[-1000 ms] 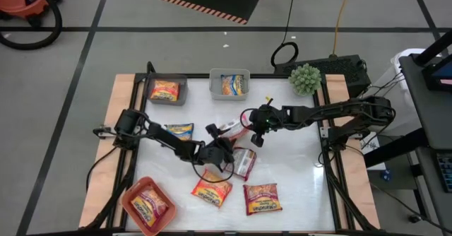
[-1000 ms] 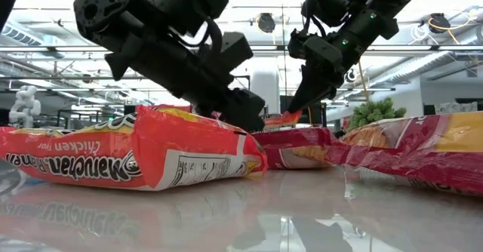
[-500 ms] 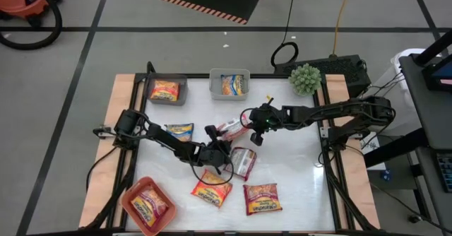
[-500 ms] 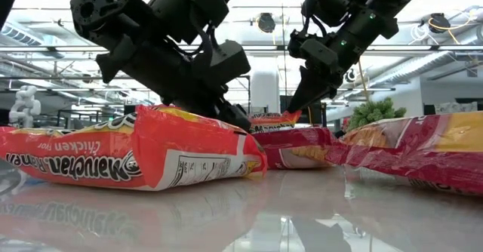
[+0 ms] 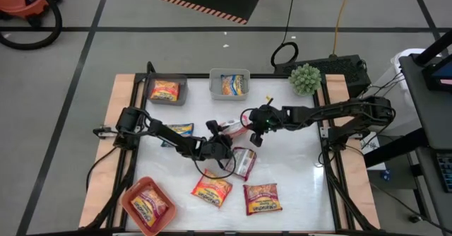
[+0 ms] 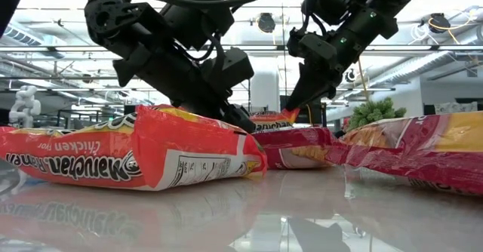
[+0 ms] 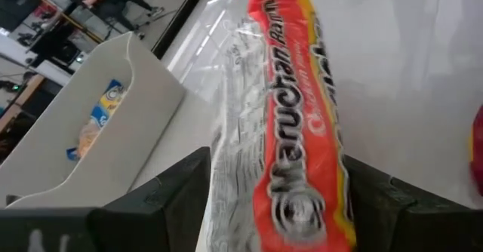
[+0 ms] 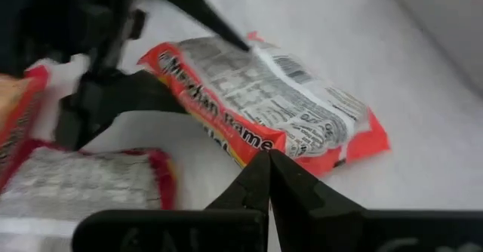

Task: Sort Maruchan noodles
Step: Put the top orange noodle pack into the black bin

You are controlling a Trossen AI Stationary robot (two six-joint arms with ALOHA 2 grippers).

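Observation:
An orange-red Maruchan packet [image 5: 229, 126] sits at mid-table between both grippers, its printed back turned up [image 8: 264, 86]. My left gripper [image 5: 219, 143] reaches it from the near-left and is part open around it [image 7: 275, 161]. My right gripper [image 5: 256, 138] is shut on its right end, holding it [image 8: 268, 160] up. Loose on the table lie a blue-yellow packet [image 5: 181, 130], a silvery-pink one [image 5: 244, 162], an orange one [image 5: 212, 189] and a red one [image 5: 261, 197]. My left gripper straddles the orange-red packet at its end nearest that arm [image 7: 290, 142], one finger [image 8: 219, 18] over the printed back face, the other on the opposite side. The fingers come slanting from the table's near-left. The packet sits tilted; its far end [image 8: 355, 135] is held up in my right gripper.
A grey bin [image 5: 167, 98] and a clear bin [image 5: 229, 93] at the far edge and a salmon-red bin [image 5: 131, 193] at the near-left corner each hold a packet. A green plant [image 5: 305, 78] stands far right. Bare table lies to the right.
My left gripper has moved from above the silvery-pink packet toward the far edge, up to the orange-red packet, and now has its fingers around that packet's end.

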